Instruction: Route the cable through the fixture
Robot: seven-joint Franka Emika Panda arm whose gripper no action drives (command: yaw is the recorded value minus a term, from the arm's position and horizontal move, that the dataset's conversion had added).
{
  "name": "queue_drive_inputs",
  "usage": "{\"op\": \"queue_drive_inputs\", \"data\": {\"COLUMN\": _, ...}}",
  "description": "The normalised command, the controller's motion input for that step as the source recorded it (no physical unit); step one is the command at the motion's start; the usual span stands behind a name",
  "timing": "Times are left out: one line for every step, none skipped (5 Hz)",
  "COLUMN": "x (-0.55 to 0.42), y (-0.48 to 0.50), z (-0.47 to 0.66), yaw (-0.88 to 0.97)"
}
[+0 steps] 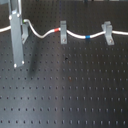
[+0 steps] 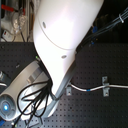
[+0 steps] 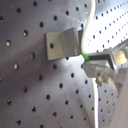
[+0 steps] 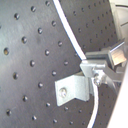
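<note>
The white cable runs across the back of the board, with a red band and a blue band. My gripper stands at the first exterior view's left, shut on the cable's green band. In both wrist views the slanted grey fixture sits right beside the fingertips. The cable passes close along the fixture's forked end; I cannot tell whether it lies in the slot. In the first exterior view the gripper partly hides the fixture.
Two straight grey clips stand on the black perforated board, and the cable passes through both. In the second exterior view the white arm covers most of the scene; both clips show at the arm's right.
</note>
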Motion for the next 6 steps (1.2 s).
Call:
{"op": "queue_drive_inputs", "data": {"x": 0.037, "y": -0.107, "z": 0.00, "yaw": -0.22}}
{"op": "queue_drive_inputs", "data": {"x": -0.032, "y": -0.251, "z": -0.17, "yaw": 0.00}}
{"op": "queue_drive_inputs", "data": {"x": -0.019, "y": -0.008, "z": 0.11, "yaw": 0.00}}
{"op": "queue_drive_inputs", "data": {"x": -0.030, "y": -0.007, "z": 0.31, "yaw": 0.00}}
{"op": "queue_drive_inputs", "data": {"x": -0.016, "y": -0.007, "z": 0.29, "yaw": 0.00}}
{"op": "queue_drive_inputs", "data": {"x": -0.064, "y": -0.027, "z": 0.20, "yaw": 0.03}}
